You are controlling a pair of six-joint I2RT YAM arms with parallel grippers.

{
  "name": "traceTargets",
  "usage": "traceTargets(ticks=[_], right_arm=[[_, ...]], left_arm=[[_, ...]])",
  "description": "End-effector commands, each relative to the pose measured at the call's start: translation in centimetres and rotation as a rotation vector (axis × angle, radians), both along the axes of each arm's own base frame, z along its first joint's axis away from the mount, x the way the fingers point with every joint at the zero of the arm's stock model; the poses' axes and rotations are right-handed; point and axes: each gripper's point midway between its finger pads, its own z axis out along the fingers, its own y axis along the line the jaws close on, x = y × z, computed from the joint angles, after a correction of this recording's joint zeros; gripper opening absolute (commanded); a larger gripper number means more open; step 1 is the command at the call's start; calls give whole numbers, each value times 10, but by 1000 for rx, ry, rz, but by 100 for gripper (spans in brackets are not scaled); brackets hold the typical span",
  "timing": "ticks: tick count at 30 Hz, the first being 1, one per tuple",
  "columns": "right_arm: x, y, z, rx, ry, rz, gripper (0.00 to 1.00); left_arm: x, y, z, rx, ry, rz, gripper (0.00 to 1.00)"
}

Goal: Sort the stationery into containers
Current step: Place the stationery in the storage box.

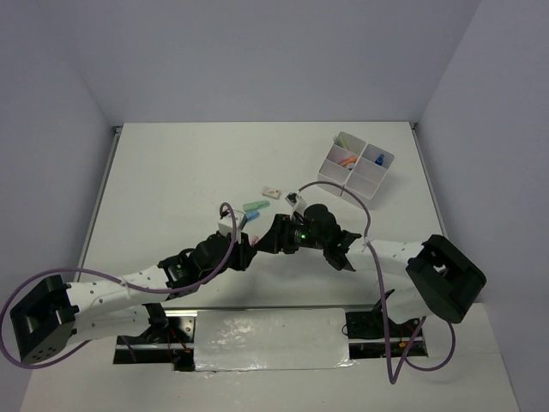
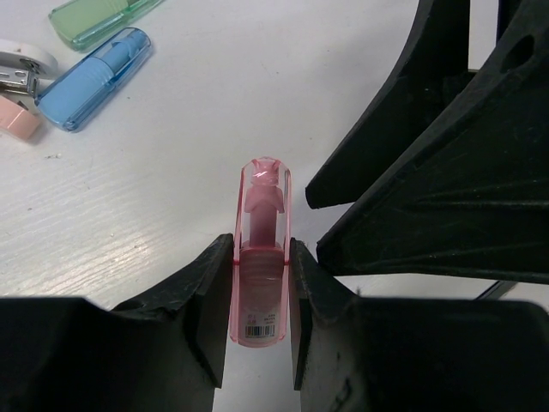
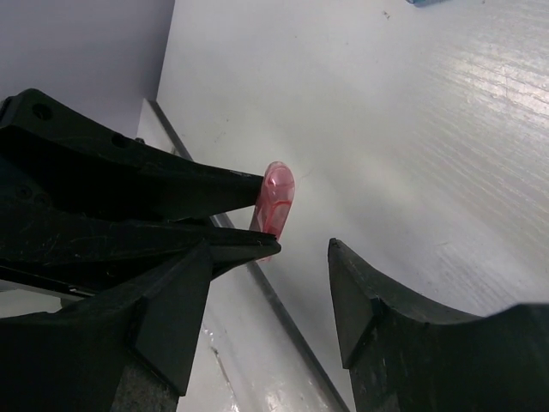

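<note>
Straight outward, pink marker (image 2: 262,249) between left fingers (image 2: 204,296).

Looks past the right gripper (image 3: 268,251), jaws standing apart at the bottom of the view, onto the white counter (image 3: 446,129). Catches the left gripper (image 3: 268,213) reaching in from the left, jaws closed on a pink marker (image 3: 277,196), rounded end poking out. Shows the counter's edge running diagonally, with the grey wall (image 3: 86,43) beyond it.
</note>
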Motion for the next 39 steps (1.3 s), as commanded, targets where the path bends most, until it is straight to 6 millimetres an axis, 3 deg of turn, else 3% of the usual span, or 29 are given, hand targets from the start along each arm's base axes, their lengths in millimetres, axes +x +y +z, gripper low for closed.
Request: traceTargets(ticks=[1,3,7,11,16,22,24,27,29,31,33,35,37,38,39], right_arm=[[11,10,40,67,-108,-20,64],[14,6,46,62,-133,-52,69],[26,-11,40,-5,-131,-166,73],[36,-25,45,15,-146,-279,74],[38,-11,51,37,-141,-233,74],[34,9,45,34,-116,-182,70],[29,18,41,23,-108,-157,65],[20,27,41,25,-105,-117,47],[16,29,41,30,-94,-115,13],[9,28,41,48,-86,-95,8],[7,30,43,54,-87,-80,4],[11,31,45,46,-108,-75,1],[19,26,47,15,-125,-104,0],[31,18,49,-17,-171,-150,0],[45,2,44,-73,-178,-207,0]], left_arm=[[-1,-25,35,-111,-55,-57,0],[-1,-25,34,-107,-54,-61,0],[3,-19,37,-110,-51,-5,0],[2,-19,39,-111,-55,-14,0],[-2,-26,47,-151,-74,-57,0],[-3,-30,48,-165,-81,-78,0],[-2,-30,50,-168,-88,-76,0],[1,-28,51,-160,-98,-57,0],[4,-24,52,-155,-112,-35,3],[7,-18,53,-154,-119,1,7],[9,-15,55,-152,-131,13,14],[8,-16,57,-150,-131,6,35],[7,-17,58,-150,-121,1,64],[8,-18,59,-150,-116,3,89],[7,-15,54,-128,-95,18,97]])
